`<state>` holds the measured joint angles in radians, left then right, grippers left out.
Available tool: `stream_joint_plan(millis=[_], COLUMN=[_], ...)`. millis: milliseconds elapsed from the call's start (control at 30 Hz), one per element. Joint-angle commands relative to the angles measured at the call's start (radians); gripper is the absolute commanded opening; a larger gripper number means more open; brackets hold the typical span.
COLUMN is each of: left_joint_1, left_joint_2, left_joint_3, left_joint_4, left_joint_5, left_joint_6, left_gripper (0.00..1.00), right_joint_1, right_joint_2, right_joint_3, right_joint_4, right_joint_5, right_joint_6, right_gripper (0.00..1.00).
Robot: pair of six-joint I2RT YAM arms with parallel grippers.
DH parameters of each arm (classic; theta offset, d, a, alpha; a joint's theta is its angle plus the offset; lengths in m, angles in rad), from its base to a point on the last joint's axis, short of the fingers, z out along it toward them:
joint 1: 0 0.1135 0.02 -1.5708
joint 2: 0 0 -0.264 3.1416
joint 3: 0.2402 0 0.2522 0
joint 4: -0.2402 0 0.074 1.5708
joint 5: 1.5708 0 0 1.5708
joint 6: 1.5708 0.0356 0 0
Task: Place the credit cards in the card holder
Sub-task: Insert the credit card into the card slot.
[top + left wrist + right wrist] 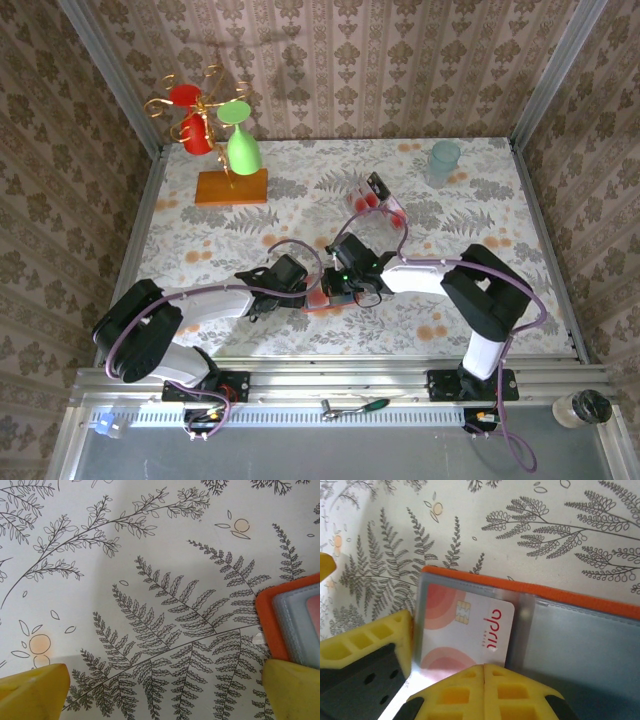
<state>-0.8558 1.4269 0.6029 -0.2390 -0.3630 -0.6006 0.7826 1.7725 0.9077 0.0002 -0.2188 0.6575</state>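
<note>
Right end effector [436, 651] — at glossy, rounded-corner pink card [470, 615].

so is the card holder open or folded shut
Open, lying flat: in the right wrist view the card holder shows grey inner pockets facing up, with a pale pink card on one.

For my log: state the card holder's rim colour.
The rim of the card holder is orange-red, seen best in the right wrist view.
</note>
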Motion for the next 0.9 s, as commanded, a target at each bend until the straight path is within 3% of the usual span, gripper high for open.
stream_joint_plan(millis=[0,333,600,867], left_joint_1=[0.002,0.011,0.057,0.051], left_joint_2=[0.009,-0.033,-0.161,-0.179], left_joint_3=[-0.005,0.004,0.001,-0.018], left_joint_4=[0.000,-0.028,-0.089,-0.082], left_joint_5=[0.007,-0.003,-0.014,0.027], left_joint_6=[0.002,0.008,0.015,0.000], left_gripper=[1.00,1.00,1.00,1.00], right_joint_1=[0.005,0.023,0.009,0.004], right_joint_2=[0.038,0.057,-0.022,-0.068], right_joint_3=[0.035,0.061,0.060,0.028], right_joint_4=[0.000,0.000,-0.034,-0.074], right_joint_5=[-0.032,-0.040,-0.016,0.007], right_joint_6=[0.000,0.010,-0.002,-0.020], right_gripper=[0.02,0.01,0.01,0.01])
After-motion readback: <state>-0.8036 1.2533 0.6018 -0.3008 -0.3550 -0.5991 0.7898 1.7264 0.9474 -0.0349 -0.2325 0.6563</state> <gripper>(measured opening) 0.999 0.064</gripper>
